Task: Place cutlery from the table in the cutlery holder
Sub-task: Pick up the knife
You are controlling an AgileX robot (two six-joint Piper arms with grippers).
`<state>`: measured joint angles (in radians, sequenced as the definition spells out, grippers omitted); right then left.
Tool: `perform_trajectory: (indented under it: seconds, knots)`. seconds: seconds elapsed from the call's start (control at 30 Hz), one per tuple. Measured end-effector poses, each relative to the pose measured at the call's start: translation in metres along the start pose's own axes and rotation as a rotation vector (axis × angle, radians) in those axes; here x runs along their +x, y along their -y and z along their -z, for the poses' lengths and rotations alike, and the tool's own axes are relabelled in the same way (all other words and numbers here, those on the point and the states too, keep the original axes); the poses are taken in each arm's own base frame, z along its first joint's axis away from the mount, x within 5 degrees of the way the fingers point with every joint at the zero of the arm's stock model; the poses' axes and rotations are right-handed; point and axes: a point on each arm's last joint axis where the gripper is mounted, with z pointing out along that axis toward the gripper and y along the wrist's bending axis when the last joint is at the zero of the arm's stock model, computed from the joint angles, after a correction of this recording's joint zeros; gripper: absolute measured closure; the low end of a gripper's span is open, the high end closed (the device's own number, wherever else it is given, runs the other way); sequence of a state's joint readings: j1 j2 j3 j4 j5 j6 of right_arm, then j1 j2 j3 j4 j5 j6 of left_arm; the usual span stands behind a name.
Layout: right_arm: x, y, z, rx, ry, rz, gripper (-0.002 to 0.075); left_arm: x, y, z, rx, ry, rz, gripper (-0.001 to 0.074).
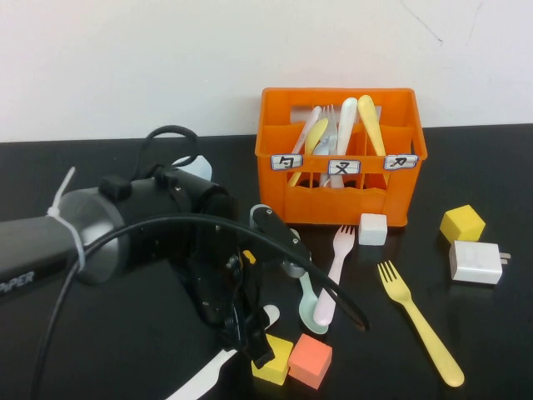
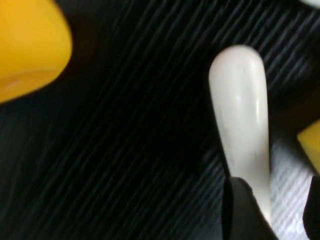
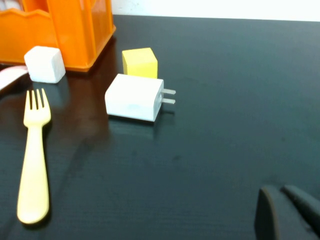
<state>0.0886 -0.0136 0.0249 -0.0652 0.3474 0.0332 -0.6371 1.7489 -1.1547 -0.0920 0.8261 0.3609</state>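
Observation:
The cream-white knife [image 1: 210, 375] lies on the black table [image 1: 125, 350] at the front, its rounded handle [image 2: 240, 115] filling the left wrist view. My left gripper [image 1: 246, 337] points down over it. Its jaws are open, with one finger [image 2: 245, 210] on each side of the handle [image 2: 277, 215]. The mint spoon [image 1: 309, 305], pink fork [image 1: 337, 267] and yellow fork [image 1: 420, 323] lie in front of the orange cutlery holder [image 1: 341, 187], which holds several utensils. My right gripper [image 3: 282, 212] is shut and empty, well above bare table right of the yellow fork [image 3: 34, 160]. It is out of the high view.
A yellow cube [image 1: 273, 360] and an orange cube [image 1: 310, 360] sit right beside my left gripper. A white cube [image 1: 372, 228] lies in front of the holder, and a yellow cube [image 1: 462, 223] and a white charger [image 1: 475, 262] lie right of the holder. A pale blue cup [image 1: 198, 167] stands behind my left arm.

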Motion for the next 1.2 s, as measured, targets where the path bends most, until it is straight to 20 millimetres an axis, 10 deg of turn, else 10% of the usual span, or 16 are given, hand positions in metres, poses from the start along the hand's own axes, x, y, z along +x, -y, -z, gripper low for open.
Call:
perform_trajectory:
  seconds: [0.8,1.2]
  knots:
    - [0.000,0.000,0.000,0.000,0.000,-0.001,0.0729,-0.010,-0.008,-0.021,-0.058,0.027,0.053,0.0333]
    - [0.000,0.000,0.000,0.000,0.000,-0.001,0.0729,-0.012,-0.002,-0.022,-0.039,0.028,0.084,0.0575]
